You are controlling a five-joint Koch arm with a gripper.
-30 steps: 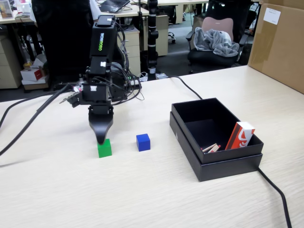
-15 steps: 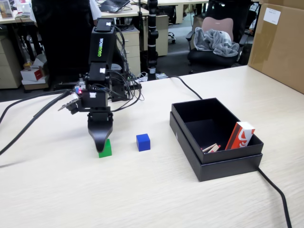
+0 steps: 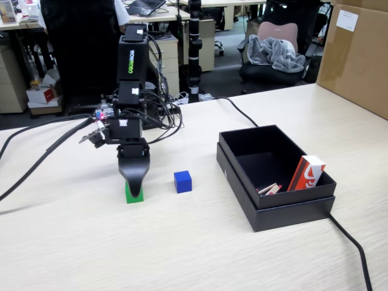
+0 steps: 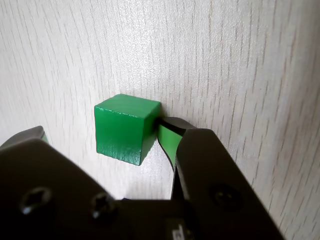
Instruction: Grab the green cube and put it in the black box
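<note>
The green cube (image 3: 130, 196) rests on the pale wooden table, left of centre in the fixed view. My gripper (image 3: 133, 185) points straight down over it and hides its top. In the wrist view the green cube (image 4: 125, 129) lies between the jaws of my gripper (image 4: 102, 131), which is open. The right finger's green pad (image 4: 167, 140) touches the cube's right side, while the left finger (image 4: 30, 136) stands well apart from it. The black box (image 3: 285, 211) sits on the table to the right, far from the gripper.
A blue cube (image 3: 182, 181) stands just right of the green one. Inside the black box lie a red-and-white packet (image 3: 307, 172) and small sticks (image 3: 270, 189). A black cable (image 3: 354, 245) runs from the box's front. A big brown carton (image 3: 357, 54) stands at the back right.
</note>
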